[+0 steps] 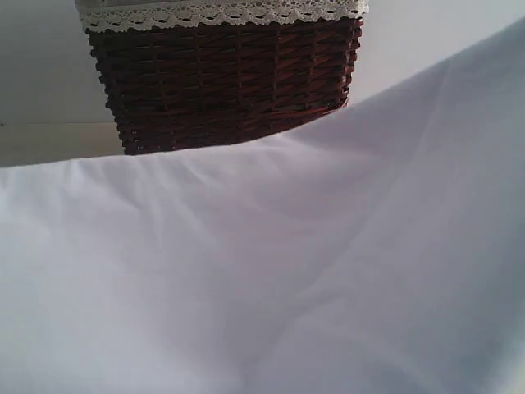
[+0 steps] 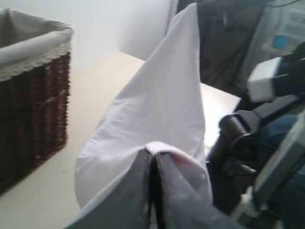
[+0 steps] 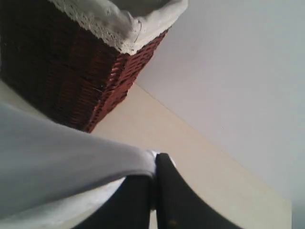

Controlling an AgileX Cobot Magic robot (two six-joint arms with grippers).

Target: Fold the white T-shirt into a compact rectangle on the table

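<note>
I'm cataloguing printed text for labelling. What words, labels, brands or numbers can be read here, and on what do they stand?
No text is readable in any view.
White cotton T-shirt: only plain cloth and a blurred red patch beside the left gripper, no letters legible.
Dark brown wicker basket with lace trim: no label.
Pale blue panel in the background: too blurred.

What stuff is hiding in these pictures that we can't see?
- Exterior view: the white T-shirt fills the frame, hiding the arms and most of the table.
- Exterior view: the upper edge cuts off the top of the basket.
- Left wrist view: folds hide the shirt's print; only some red shows by the left gripper.
- Right wrist view: the shirt runs off the edge.
</note>
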